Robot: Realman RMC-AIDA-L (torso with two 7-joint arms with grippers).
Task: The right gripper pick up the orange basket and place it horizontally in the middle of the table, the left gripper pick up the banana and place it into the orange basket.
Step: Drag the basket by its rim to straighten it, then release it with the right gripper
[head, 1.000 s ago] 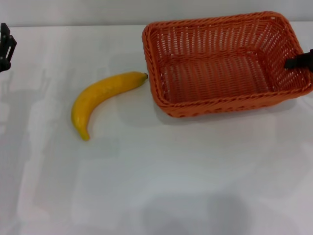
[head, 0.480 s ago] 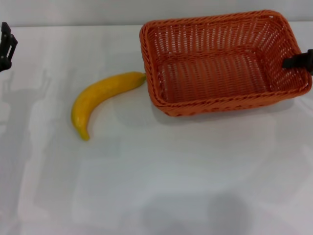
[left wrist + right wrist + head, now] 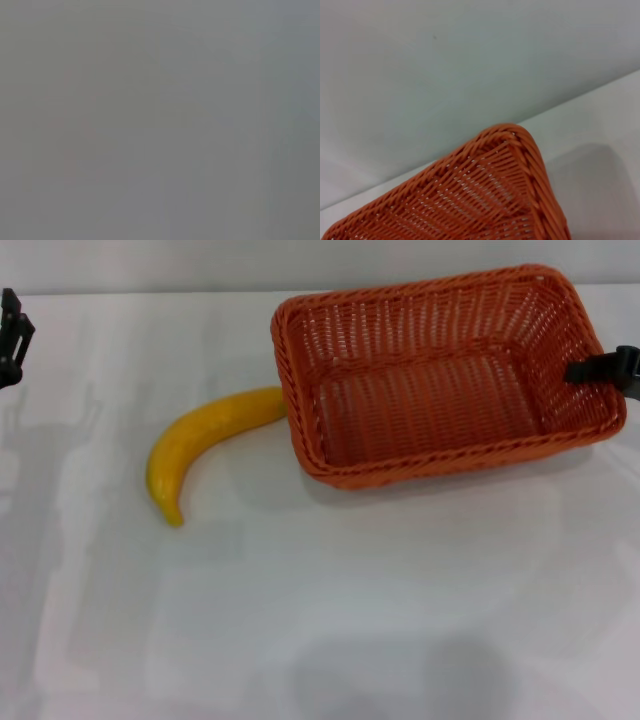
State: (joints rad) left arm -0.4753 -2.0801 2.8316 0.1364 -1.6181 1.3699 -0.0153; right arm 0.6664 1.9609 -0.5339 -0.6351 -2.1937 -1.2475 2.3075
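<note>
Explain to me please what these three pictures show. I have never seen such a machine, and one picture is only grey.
This is a robot with two arms; one camera is on its head and one on each wrist. The head view looks down on a white table with a banana and an orange basket. The right gripper is at the basket's right rim and appears to hold it; the basket's left corner covers the banana's end. The left gripper waits at the table's left edge. The right wrist view shows a basket corner close up. The left wrist view shows nothing recognisable.
</note>
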